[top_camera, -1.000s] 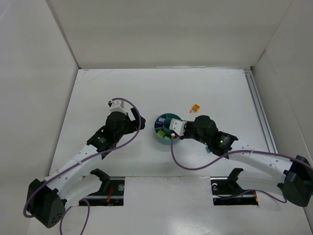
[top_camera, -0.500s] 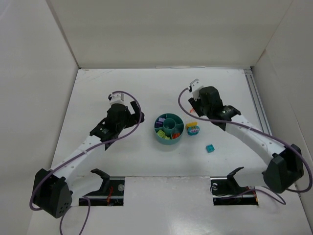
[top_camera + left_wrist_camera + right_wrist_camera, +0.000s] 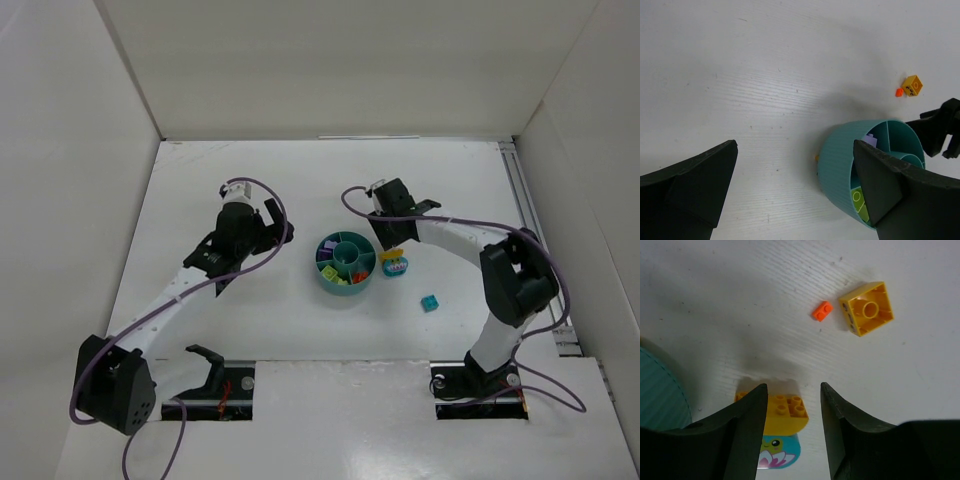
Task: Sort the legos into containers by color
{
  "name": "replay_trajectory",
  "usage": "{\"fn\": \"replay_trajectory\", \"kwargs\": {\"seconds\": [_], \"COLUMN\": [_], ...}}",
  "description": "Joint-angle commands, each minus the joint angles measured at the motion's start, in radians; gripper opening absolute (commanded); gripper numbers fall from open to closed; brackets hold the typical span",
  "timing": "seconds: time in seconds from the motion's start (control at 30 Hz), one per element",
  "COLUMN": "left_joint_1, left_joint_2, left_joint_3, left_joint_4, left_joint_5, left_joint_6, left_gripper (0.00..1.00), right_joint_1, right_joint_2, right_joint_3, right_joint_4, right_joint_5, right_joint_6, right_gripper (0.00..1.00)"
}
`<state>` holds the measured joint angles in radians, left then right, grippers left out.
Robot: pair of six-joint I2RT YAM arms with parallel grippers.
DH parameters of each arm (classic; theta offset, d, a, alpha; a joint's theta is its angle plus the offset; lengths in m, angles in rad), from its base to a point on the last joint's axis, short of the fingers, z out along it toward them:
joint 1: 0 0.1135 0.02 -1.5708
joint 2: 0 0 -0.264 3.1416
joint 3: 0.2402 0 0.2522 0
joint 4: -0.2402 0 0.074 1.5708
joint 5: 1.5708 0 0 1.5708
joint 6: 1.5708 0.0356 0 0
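Bench (image 3: 300, 180): white, carries everything.
Dish (image 3: 345, 290): teal, mid-bench; purple brick (image 3: 870, 141) and green brick (image 3: 858, 197) in its wedges.
Left tool (image 3: 795, 200): released, empty, near dish.
Right tool (image 3: 792, 440): released, above yellow arched brick (image 3: 785, 415).
Yellow square brick (image 3: 866, 308): on bench, orange bit (image 3: 822, 311) just beside it.
Teal brick (image 3: 430, 302): lies alone on bench.

The left pincer (image 3: 794, 150) is seen with its two dark fingers (image 3: 695, 185) spread wide, nothing held between them. Bare white bench (image 3: 790, 60) fills most of the view. The round teal dish (image 3: 840, 165) is seen at the lower right, partly covered by the right-hand finger. A purple brick (image 3: 869, 141) and a yellow-green brick (image 3: 858, 199) are visible in separate sections. Beyond the dish, a yellow brick (image 3: 912, 85) and a tiny orange brick (image 3: 899, 92) lie just beside each other. A dark part of the other arm (image 3: 940, 131) is seen at the right edge.
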<state>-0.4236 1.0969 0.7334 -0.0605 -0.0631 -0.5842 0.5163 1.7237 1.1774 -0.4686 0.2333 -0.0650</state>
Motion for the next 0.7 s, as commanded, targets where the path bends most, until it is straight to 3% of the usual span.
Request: {"fn": "replay_trajectory", "kwargs": {"seconds": [0.0, 0.67], "left_joint_1": [0.006, 0.006], "left_joint_2": [0.001, 0.011], "left_joint_3": [0.0, -0.009], "left_joint_4": [0.056, 0.065], "left_joint_5": [0.037, 0.028], "left_joint_6": [0.0, 0.0], "left_gripper": [1.0, 1.0], "right_joint_1": [-0.009, -0.085], "right_joint_2": [0.034, 0.201], "right_joint_3": [0.044, 0.074], "right_joint_4": [0.076, 0.239], "right_joint_5": [-0.063, -0.081], "right_joint_6": [0.054, 0.128], "right_gripper": [0.52, 0.45]}}
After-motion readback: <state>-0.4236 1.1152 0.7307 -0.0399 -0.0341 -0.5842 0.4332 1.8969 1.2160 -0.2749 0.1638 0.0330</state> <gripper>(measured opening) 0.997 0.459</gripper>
